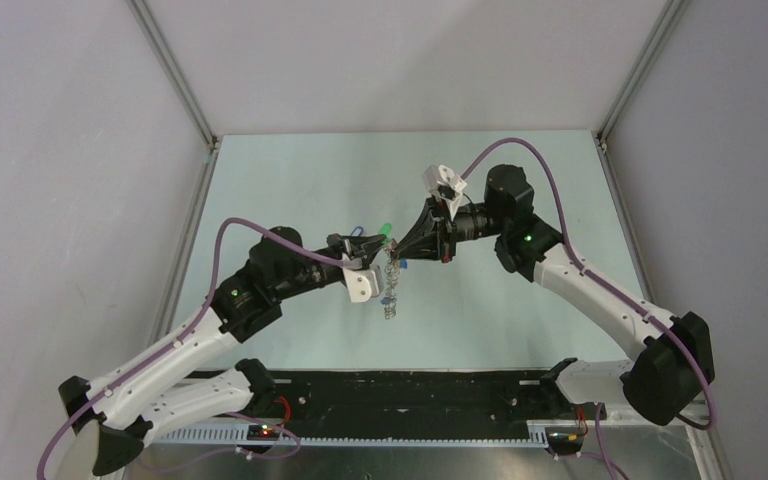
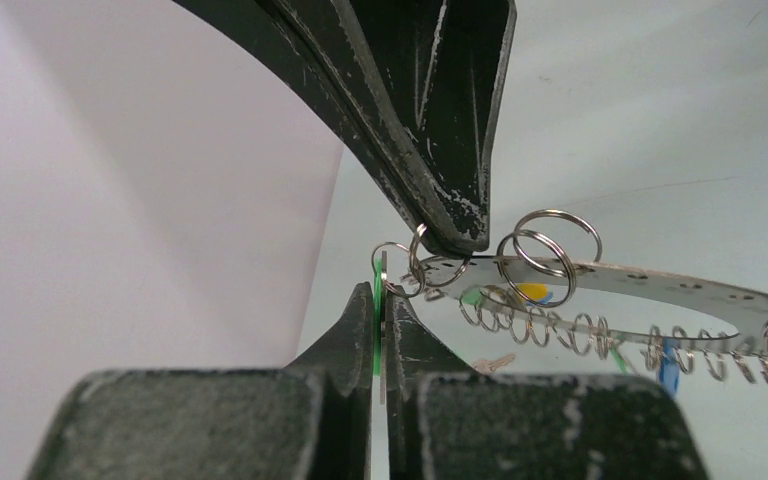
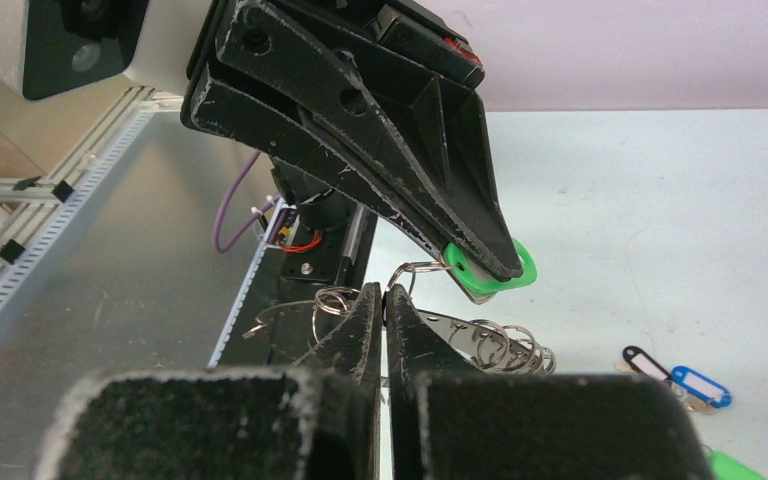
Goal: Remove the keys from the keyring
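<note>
Grippers of both arms stood tip to tip above the middle of the table (image 1: 520,300). The left gripper (image 2: 382,292) was closed. Its two fingers pressed flat against a green tag (image 3: 505,272), and only the thin edge of that tag showed between them in the left wrist view. The right gripper (image 3: 385,297) was also closed, clamped on the edge of the keyring (image 2: 660,283), a flat grey metal band pierced with small holes. A small wire ring (image 3: 422,268) appeared to link the green tag to the keyring, so the two grip points lay just beside each other.

The keyring was held clear of the table, suspended between the two grippers. A row of split rings (image 2: 550,325) hung along its band. Only split rings dangled below, with a blue tag (image 2: 669,365) and a yellow tag (image 2: 532,292) in view behind them.

Three loose items lay on the table, well apart from the keyring, in the right wrist view:
- a blue-tagged key (image 3: 700,385)
- a black-tagged key (image 3: 645,362), just beside the blue one
- part of a second green tag (image 3: 735,468), cut off by the frame edge
</note>
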Tool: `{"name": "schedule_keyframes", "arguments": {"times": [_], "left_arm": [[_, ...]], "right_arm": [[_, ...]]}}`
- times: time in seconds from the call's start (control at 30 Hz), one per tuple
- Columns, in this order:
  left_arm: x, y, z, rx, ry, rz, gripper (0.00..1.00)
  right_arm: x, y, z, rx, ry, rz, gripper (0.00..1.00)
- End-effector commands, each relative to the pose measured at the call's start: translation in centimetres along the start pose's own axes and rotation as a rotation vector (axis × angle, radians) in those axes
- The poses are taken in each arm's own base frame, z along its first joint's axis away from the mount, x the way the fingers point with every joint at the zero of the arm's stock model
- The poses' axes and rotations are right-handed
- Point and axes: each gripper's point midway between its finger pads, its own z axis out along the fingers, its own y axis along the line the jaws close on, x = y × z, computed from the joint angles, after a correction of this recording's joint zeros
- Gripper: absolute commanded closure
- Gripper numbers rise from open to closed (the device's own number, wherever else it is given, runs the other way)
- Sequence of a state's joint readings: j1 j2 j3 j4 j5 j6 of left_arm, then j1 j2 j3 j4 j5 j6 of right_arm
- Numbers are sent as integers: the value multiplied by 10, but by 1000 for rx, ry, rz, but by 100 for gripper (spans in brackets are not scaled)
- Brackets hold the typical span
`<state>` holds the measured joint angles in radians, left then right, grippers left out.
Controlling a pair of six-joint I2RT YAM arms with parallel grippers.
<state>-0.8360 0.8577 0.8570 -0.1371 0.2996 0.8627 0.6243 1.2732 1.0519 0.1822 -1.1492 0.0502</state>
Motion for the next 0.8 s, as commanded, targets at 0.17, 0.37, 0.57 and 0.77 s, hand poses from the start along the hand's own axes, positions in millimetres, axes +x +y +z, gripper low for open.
{"name": "schedule_keyframes", "arguments": {"times": [0.17, 0.37, 0.57, 0.77], "left_arm": [[-26, 36, -9, -116, -66, 20, 100], [-26, 36, -9, -117, -68, 20, 100], [-24, 37, -9, -117, -64, 19, 100], [-24, 38, -9, -120, -67, 17, 100]], "right_arm": [[-5, 8, 7, -88, 21, 118, 100], [1, -4, 10, -57, 37, 194, 100], [7, -9, 12, -57, 53, 251, 100], [14, -15, 17, -56, 72, 301, 100]]}}
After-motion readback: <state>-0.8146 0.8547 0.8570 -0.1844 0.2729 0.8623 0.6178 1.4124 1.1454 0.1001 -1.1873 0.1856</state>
